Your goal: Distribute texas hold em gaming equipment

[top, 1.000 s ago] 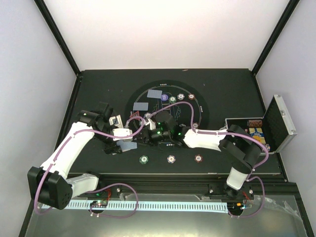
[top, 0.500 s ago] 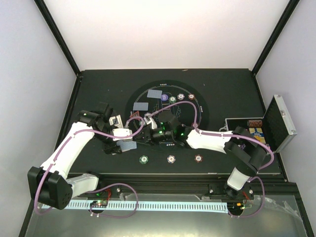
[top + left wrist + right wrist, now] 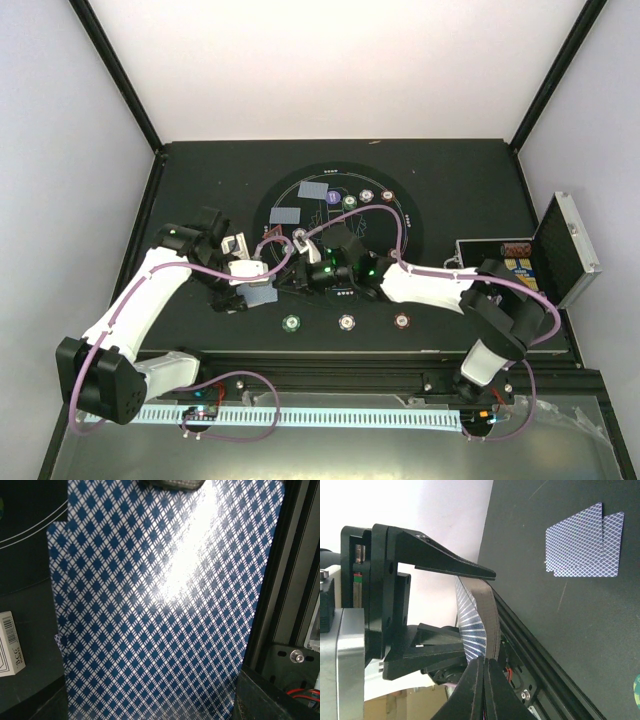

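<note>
blue-and-white diamond-backed playing cards point(image 3: 160, 610) sit pinched in the left hand point(image 3: 254, 290); the right hand point(image 3: 482, 670), fingers pressed together, nips one bowed card point(image 3: 472, 615) of that stack.

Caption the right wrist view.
Right claw shut at the edge of a bowed card deck held by left claw; two cards overlap on the mat.

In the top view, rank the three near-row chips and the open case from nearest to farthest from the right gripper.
From the right gripper:
1. green chip, near row, left end.
2. middle chip, near row, centre.
3. red chip, near row, right end.
4. open case, far right side.
</note>
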